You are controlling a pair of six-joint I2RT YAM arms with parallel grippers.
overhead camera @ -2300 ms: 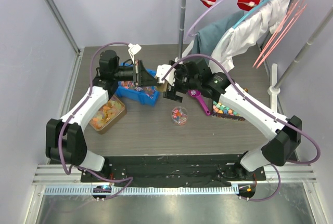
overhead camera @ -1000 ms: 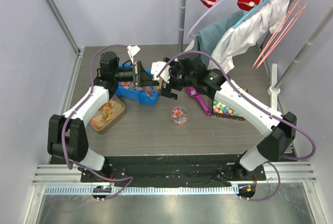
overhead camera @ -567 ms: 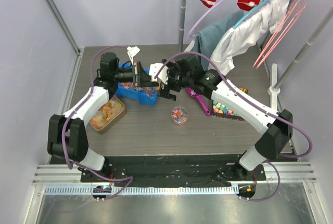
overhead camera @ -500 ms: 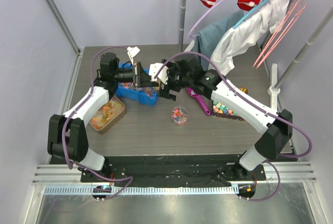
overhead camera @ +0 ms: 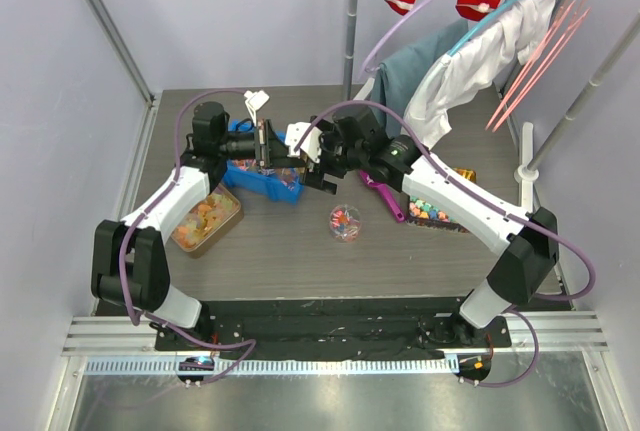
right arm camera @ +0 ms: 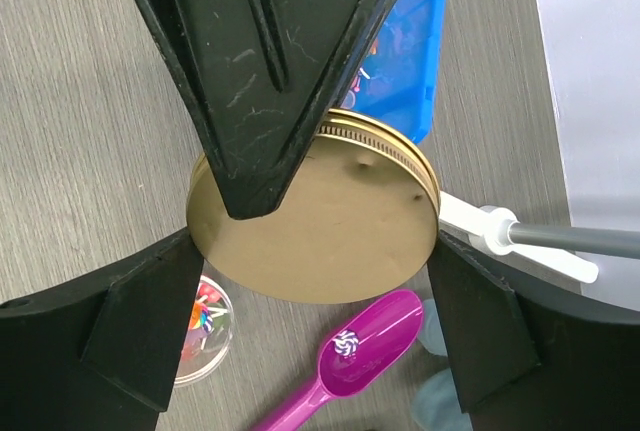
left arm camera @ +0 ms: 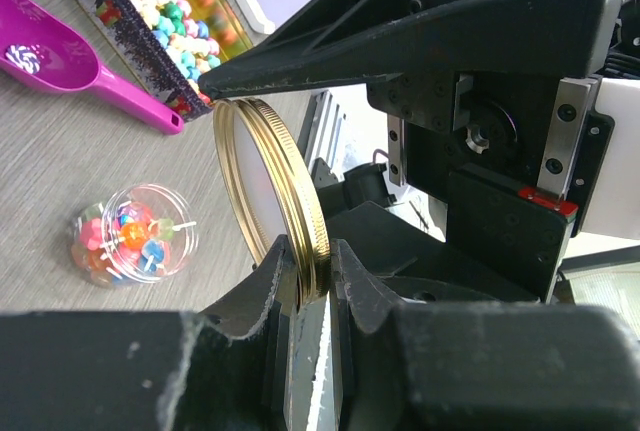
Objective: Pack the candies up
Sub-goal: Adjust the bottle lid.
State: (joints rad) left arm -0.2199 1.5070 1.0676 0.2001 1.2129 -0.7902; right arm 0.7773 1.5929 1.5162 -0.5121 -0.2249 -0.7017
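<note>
A gold jar lid (left arm camera: 297,206) is held on edge above the table between both grippers. My left gripper (left arm camera: 312,271) is shut on its rim. My right gripper (right arm camera: 312,236) spans the lid (right arm camera: 330,176) across its width, still open, with one fingertip on each side. A small clear jar (overhead camera: 345,221) of red and pink candies (left arm camera: 130,236) stands open on the table below, also in the right wrist view (right arm camera: 205,326). More candies lie in a blue bin (overhead camera: 262,177) under the grippers. In the top view the left gripper (overhead camera: 268,146) and the right gripper (overhead camera: 305,159) meet over the bin.
A purple scoop (right arm camera: 345,361) holding one striped candy lies right of the jar. A dark tray of pastel sweets (overhead camera: 436,211) sits further right. A tin of orange gummies (overhead camera: 205,219) is at the left. Clothes hang on a rack at the back right.
My right arm has reached left towards the left gripper until its fingers stand on either side of the lid. The left arm has barely moved.
</note>
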